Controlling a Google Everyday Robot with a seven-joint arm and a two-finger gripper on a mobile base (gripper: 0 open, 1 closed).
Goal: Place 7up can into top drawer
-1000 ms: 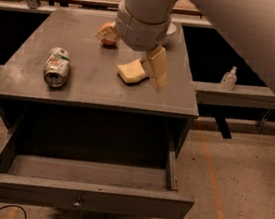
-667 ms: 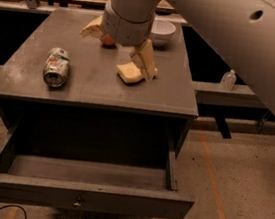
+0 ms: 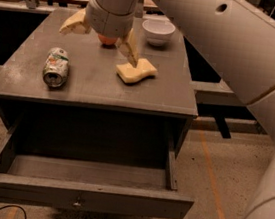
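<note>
Reaching step: the 7up can (image 3: 56, 66) is not yet grasped.
The gripper (image 3: 100, 37) is held wide open and empty above the table's (image 3: 95, 88) rear; the can, lying at left, must be straddled, then carried to the open top drawer (image 3: 76, 194).

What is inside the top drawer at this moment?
Only bare floor shows in the top drawer; its rear lies hidden under the tabletop. The can lies on that tabletop, and the open tool hangs above its back.

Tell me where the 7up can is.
In the camera view the can lies on its side at the table's left, left of the sponge, behind the open drawer; the claw hovers open farther back.
</note>
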